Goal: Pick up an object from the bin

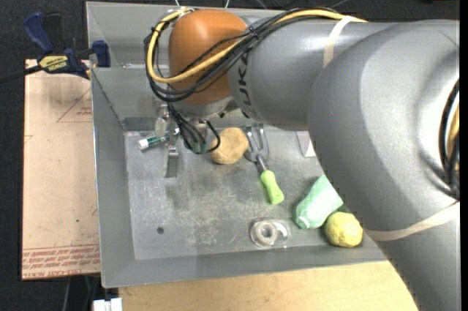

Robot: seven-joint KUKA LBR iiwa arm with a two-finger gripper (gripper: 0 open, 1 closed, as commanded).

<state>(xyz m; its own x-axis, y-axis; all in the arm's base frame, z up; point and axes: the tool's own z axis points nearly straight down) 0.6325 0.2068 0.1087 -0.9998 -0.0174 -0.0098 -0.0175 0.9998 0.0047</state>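
Yellow and knobbly, a small lump [342, 229] lies by the near wall of the grey metal bin [197, 211], touching a mint-green soft piece [316, 203]; a clear ring-shaped thing [268, 231] sits just beside them; a little beyond lies a green-handled tool [272, 187], slanted. Farther in, the gripper [214, 148] stands spread wide under its orange cover [205, 53]; a tan rounded lump [230, 146] rests on the bin floor between its fingers [172, 156], closer to the finger by the tool; a small green-and-white piece [151, 143] lies beside the other finger.
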